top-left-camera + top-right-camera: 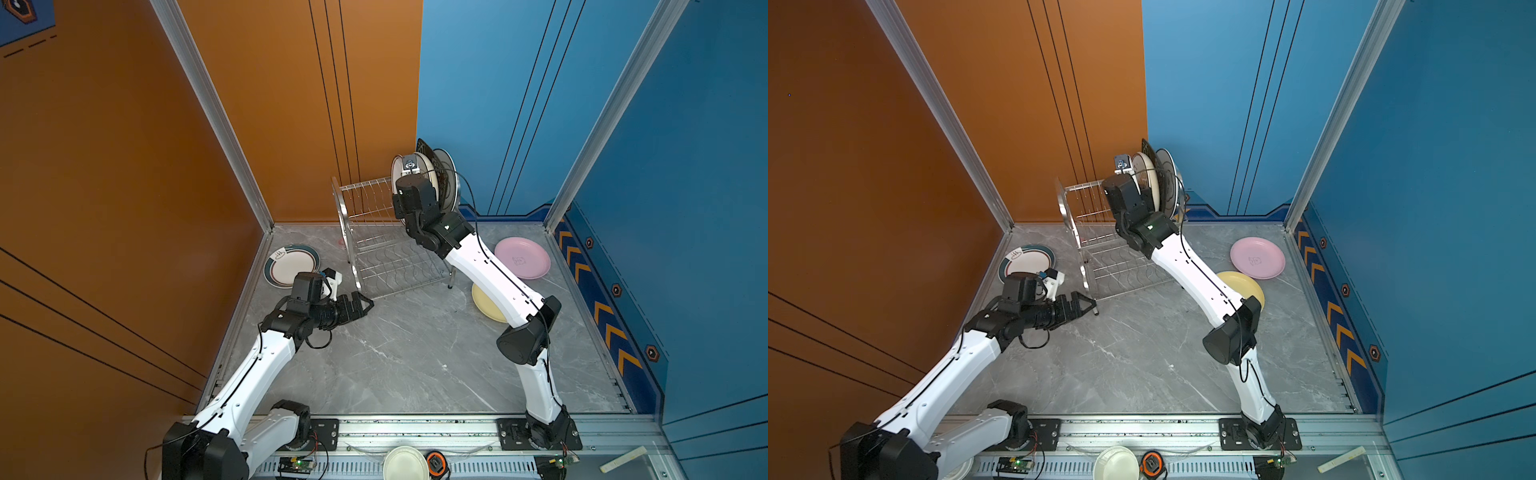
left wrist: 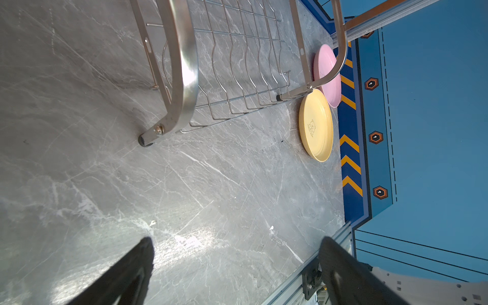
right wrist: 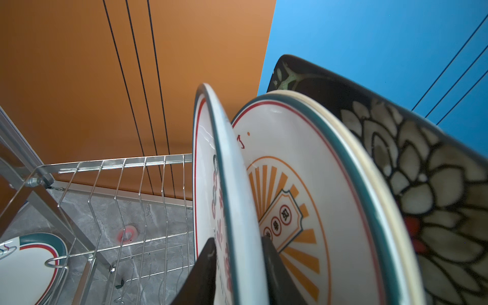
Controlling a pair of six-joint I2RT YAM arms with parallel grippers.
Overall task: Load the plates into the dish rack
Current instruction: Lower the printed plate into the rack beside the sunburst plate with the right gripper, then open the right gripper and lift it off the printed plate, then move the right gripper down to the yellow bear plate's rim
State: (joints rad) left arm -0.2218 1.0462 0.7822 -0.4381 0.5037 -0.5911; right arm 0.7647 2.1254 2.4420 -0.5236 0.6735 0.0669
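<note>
The steel dish rack (image 1: 386,249) (image 1: 1108,257) stands at the back of the table. Several plates stand on edge in its upper tier: a red-lettered white one (image 3: 232,171), an orange-sunburst one (image 3: 303,184) and a square black floral one (image 3: 422,171). My right gripper (image 3: 237,239) straddles the red-lettered plate's rim, with a small gap at one finger. A teal-rimmed plate (image 1: 291,264), a pink plate (image 1: 523,257) and a pale yellow plate (image 2: 315,126) lie flat on the table. My left gripper (image 1: 368,305) (image 2: 237,240) hangs open and empty by the rack's front left foot.
The orange wall and the blue wall meet right behind the rack. A plain white round dish (image 1: 405,463) and an orange tape measure (image 1: 436,463) sit on the front rail. My right arm crosses above the yellow plate in both top views.
</note>
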